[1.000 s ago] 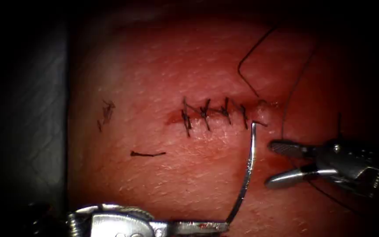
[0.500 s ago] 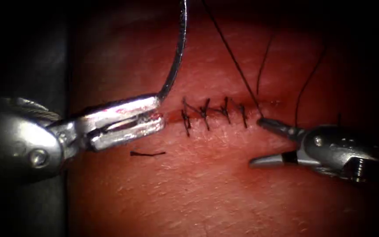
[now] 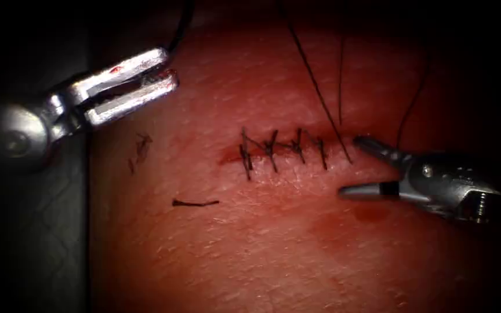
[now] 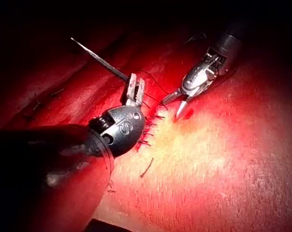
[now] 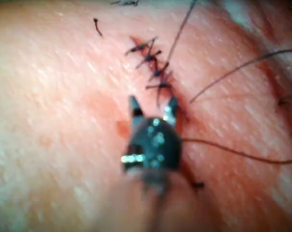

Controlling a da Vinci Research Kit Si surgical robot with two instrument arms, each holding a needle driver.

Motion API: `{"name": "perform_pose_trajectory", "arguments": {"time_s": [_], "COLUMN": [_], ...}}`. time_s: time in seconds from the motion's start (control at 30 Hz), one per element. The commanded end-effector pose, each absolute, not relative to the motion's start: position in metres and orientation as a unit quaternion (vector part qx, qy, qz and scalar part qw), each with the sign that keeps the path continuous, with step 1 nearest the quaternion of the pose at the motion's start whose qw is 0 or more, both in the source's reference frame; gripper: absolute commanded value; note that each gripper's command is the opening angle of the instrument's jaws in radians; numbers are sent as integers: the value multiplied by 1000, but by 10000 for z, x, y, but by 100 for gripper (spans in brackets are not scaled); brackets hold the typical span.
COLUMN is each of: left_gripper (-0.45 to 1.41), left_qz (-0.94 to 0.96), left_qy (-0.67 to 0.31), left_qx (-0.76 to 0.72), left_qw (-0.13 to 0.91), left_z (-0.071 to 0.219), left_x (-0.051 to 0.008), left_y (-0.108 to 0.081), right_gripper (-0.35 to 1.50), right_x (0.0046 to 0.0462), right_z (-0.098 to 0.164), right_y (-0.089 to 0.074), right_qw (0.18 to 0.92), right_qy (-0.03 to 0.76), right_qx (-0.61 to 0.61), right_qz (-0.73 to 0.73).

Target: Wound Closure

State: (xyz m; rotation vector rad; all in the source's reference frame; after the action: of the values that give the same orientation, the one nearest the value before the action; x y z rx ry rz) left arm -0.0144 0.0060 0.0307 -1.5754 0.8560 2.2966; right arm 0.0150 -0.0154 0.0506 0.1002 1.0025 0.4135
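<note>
needle (image 4: 100, 60): off tissue (image 3: 273, 249), gripped near tail | thread (image 3: 314, 81): slack, toward 12 o'clock from cut's (image 3: 285, 148) right end | four stitches

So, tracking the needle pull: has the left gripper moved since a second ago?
Yes. The left gripper, shut on the needle, has gone from left of the stitches up to their upper left, away from the cut.

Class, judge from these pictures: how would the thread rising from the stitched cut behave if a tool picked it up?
The thread looks thin and probably very light. Its loose strand curves over the tissue, so it is likely floppy unless pulled taut. Being so fine, it may slip from a loose hold.
</note>
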Motion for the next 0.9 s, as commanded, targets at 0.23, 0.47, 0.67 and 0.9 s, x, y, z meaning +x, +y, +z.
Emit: {"name": "perform_pose_trajectory", "arguments": {"time_s": [0.23, 0.47, 0.67, 0.9], "left_gripper": [-45, -45, -45, -45], "left_qz": [784, 783, 785, 787], "left_qy": [293, 292, 283, 276], "left_qx": [-536, -537, -538, -539], "left_qw": [111, 113, 115, 119], "left_z": [314, 317, 346, 394], "left_x": [-148, -147, -145, -157], "left_y": [61, 61, 64, 42], "right_gripper": [41, -35, -35, -35], "right_x": [167, 161, 154, 173], "right_z": [525, 522, 487, 397], "right_y": [-170, -178, -200, -242], "right_qw": [857, 869, 864, 853], "right_qy": [477, 459, 454, 472], "right_qx": [57, 59, 78, 112], "right_qz": [186, 176, 203, 192]}}
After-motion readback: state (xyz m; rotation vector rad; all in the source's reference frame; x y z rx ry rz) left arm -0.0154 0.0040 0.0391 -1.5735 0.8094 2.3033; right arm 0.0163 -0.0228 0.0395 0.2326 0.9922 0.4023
